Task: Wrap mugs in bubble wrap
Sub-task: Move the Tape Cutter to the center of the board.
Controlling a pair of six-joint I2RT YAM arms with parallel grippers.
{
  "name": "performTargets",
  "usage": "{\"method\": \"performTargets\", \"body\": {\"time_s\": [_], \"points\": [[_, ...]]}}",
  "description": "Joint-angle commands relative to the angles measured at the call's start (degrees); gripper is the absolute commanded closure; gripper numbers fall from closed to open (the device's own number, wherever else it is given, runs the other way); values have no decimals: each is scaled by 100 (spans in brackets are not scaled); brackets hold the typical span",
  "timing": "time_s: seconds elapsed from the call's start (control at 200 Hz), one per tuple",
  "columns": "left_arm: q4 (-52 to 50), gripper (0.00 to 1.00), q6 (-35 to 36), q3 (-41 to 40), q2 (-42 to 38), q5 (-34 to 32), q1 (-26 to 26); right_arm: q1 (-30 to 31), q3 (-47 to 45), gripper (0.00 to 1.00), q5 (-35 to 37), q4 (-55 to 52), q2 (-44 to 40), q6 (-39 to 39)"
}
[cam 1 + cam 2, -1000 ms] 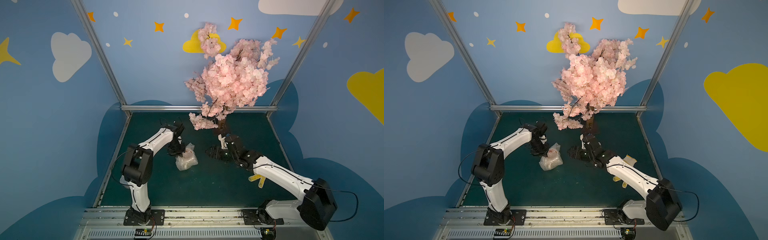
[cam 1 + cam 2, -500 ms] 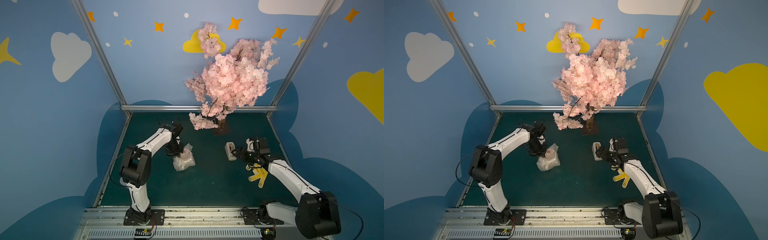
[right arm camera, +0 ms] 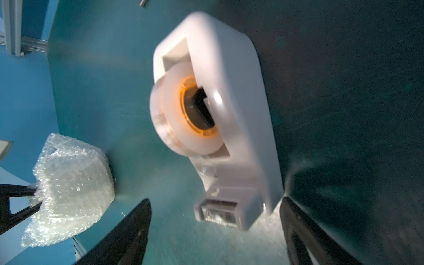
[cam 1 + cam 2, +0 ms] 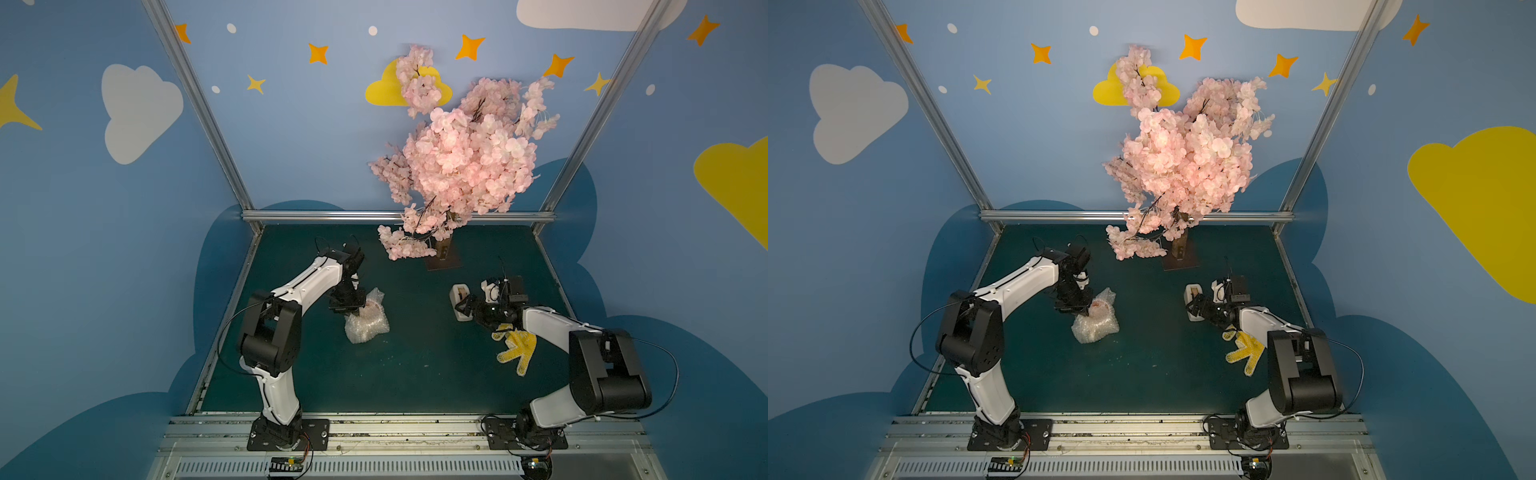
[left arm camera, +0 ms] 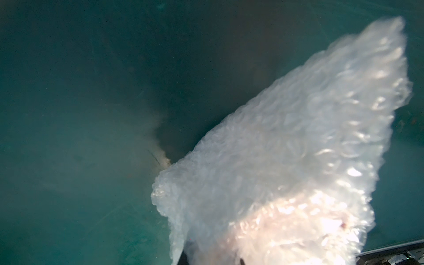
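Observation:
The bubble wrap (image 4: 366, 321) (image 4: 1095, 323) is bunched into a lumpy bundle on the green mat, left of centre. The mug (image 4: 372, 309) shows only as a pinkish tint through the top of the wrap, also faintly in the left wrist view (image 5: 298, 229). My left gripper (image 4: 350, 306) (image 4: 1074, 306) stands over the bundle's top edge, shut on the bubble wrap (image 5: 286, 137), which hides its fingers. My right gripper (image 4: 466, 308) (image 3: 215, 200) is open at the near end of the cream tape dispenser (image 3: 229, 110), holding nothing.
The tape dispenser (image 4: 459, 300) (image 4: 1192, 300) stands right of centre. A yellow-and-white dotted glove (image 4: 515, 349) (image 4: 1246, 353) lies under the right forearm. A pink blossom tree (image 4: 457, 166) on a dark base (image 4: 442, 259) stands at the back.
My right arm has drawn back from the middle to the right, uncovering the tape dispenser, and its open jaws now sit at the dispenser's end. The left arm and bundle have barely moved.

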Motion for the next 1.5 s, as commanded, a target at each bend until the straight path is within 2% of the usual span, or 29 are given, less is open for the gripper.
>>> {"method": "performTargets", "body": {"time_s": [0.0,0.25,0.355,0.521,0.626,0.726,1.051,1.497], "points": [[-104,97,87,-35,-112,20,19,56,66,13,-193,383,267,-160],[-119,97,82,-2,-88,4,23,518,226,13,-244,714,550,54],[-158,97,91,36,-54,13,19,748,378,14,-24,609,584,156],[-171,97,96,72,-91,37,24,544,235,16,57,333,211,394],[-174,97,82,84,-40,73,20,524,119,20,-191,301,-104,611],[-115,97,67,41,-34,110,17,507,-42,23,-532,715,-243,860],[-79,97,70,20,-70,162,24,511,16,39,-634,1235,170,1225],[-68,97,75,38,-43,180,22,505,49,49,-877,1688,682,1811]]}}
